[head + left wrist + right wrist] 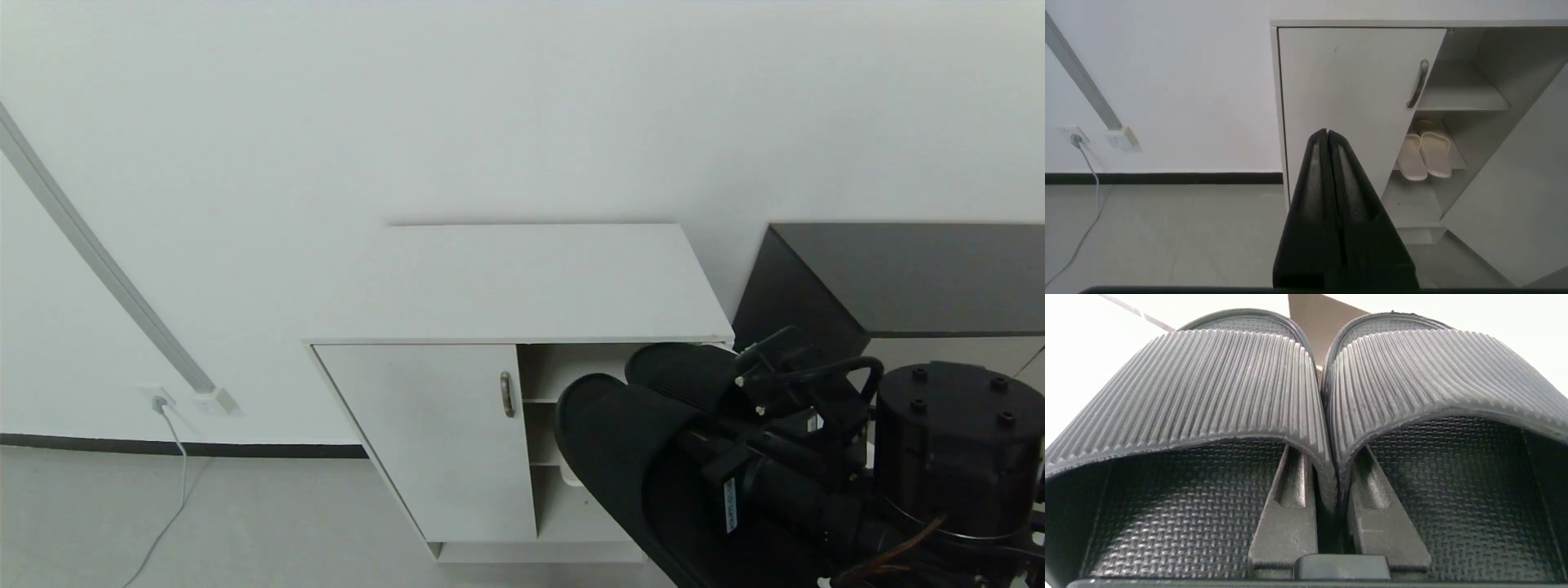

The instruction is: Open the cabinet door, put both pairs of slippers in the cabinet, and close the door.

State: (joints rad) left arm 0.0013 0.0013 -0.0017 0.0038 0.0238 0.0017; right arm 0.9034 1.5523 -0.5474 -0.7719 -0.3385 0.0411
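A white cabinet (pixel 522 282) stands against the wall, its left door (pixel 424 441) closed, with a metal handle (pixel 507 394). The right side is open, showing shelves (pixel 563 384); the swung-out right door (pixel 1527 188) is in the left wrist view. A pale pair of slippers (pixel 1426 155) lies on a shelf inside. My right gripper (pixel 1331 518) is shut on a black pair of slippers (pixel 629 433), pinching their two inner walls together, in front of the open side. My left gripper (pixel 1327 139) is shut with nothing in it, facing the closed door from a distance.
A dark table (pixel 914 278) stands right of the cabinet. On the wall at the left, a socket with a grey cable (pixel 159 402) trails onto the floor below a slanted conduit (pixel 98 253). Bare floor lies left of the cabinet.
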